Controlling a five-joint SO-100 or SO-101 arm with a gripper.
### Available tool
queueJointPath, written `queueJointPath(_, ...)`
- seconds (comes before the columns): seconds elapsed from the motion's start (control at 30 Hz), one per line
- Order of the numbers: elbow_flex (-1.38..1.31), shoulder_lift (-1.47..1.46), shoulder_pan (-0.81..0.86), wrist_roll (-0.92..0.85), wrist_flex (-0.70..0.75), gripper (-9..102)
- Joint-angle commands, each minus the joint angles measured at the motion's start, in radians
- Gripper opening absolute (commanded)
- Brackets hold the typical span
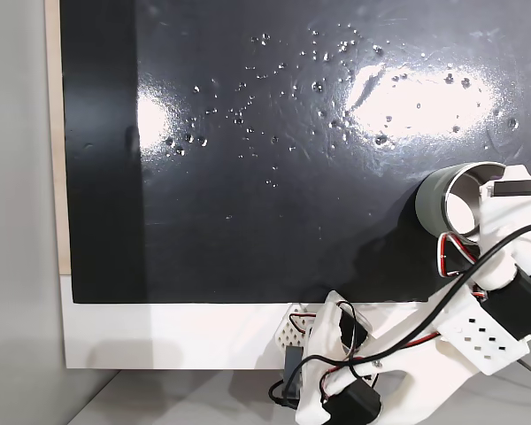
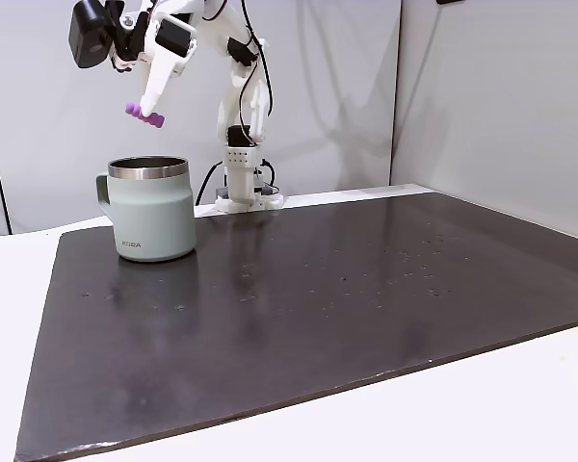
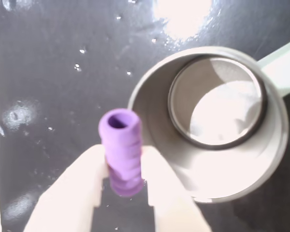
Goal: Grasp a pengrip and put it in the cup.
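Note:
The lilac ribbed pengrip (image 3: 121,151) stands clamped between my two white fingers (image 3: 79,176) in the wrist view, its open end towards the camera. In a fixed view my gripper (image 2: 150,108) holds the pengrip (image 2: 144,115) in the air, a little above the cup (image 2: 152,210) and over its near-left rim. The cup (image 3: 217,123) is upright, steel inside, pale grey-green outside, with its handle (image 2: 102,189) on the left in that fixed view. From above, the cup (image 1: 450,197) is partly hidden by my arm (image 1: 478,328).
A large black mat (image 2: 299,298) with shiny water specks covers the white table (image 1: 159,336). My arm's base (image 2: 243,192) stands at the table's far edge behind the cup. A grey wall (image 2: 462,96) lies behind.

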Motion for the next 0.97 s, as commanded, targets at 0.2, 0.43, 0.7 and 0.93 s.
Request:
queueJointPath(0.2,0.158,0.155,0.026,-0.097,-0.080,0)
queueJointPath(0.43,0.216,0.204,0.046,-0.117,-0.095,4)
queueJointPath(0.7,0.256,0.245,0.067,-0.094,-0.118,21)
queueJointPath(0.93,0.258,0.250,0.067,-0.094,-0.118,21)
